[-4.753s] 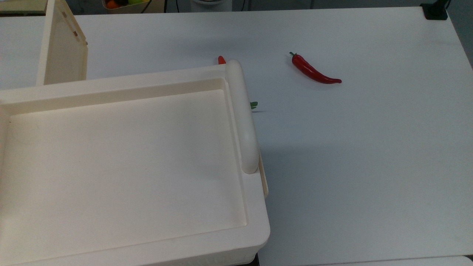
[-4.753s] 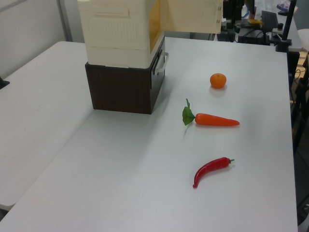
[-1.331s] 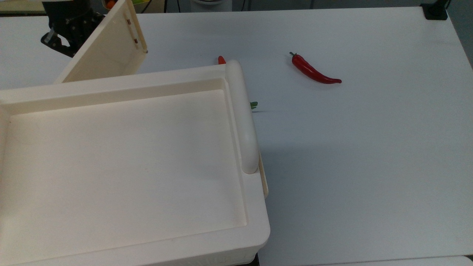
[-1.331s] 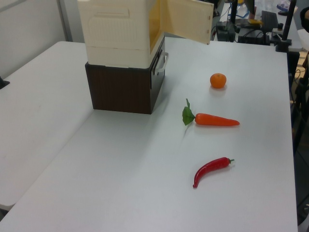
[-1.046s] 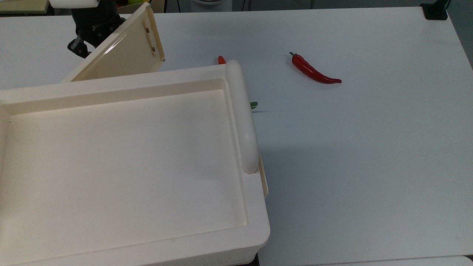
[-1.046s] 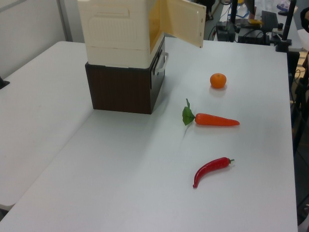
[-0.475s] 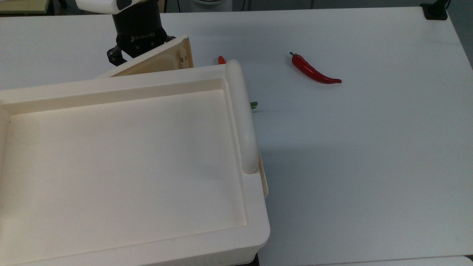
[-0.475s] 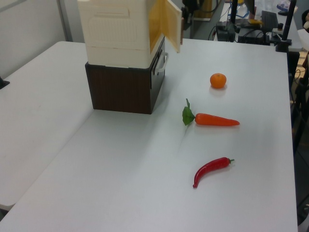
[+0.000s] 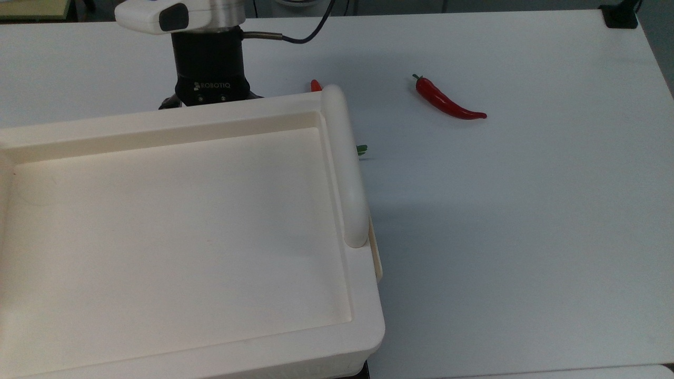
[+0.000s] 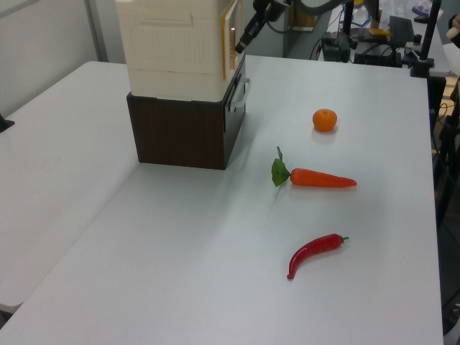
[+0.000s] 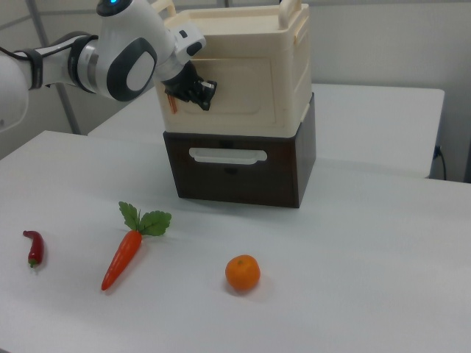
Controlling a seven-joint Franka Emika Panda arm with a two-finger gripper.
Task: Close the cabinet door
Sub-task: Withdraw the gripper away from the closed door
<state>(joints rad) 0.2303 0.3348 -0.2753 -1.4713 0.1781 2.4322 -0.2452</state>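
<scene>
Both jaws against cabinet door [image 11: 243, 92]

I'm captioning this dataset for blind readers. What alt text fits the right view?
A robot gripper presses on the door of a cream cabinet stacked on a dark brown box. On the white table in front lie a chili, a carrot and an orange.

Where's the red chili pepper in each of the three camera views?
Top view: the chili pepper lies upper middle, off to the top view's right of the cabinet.
Left view: lower right, nearest the camera.
Right view: far left edge.
Shared landmark: the carrot, its nearest neighbour.
</scene>
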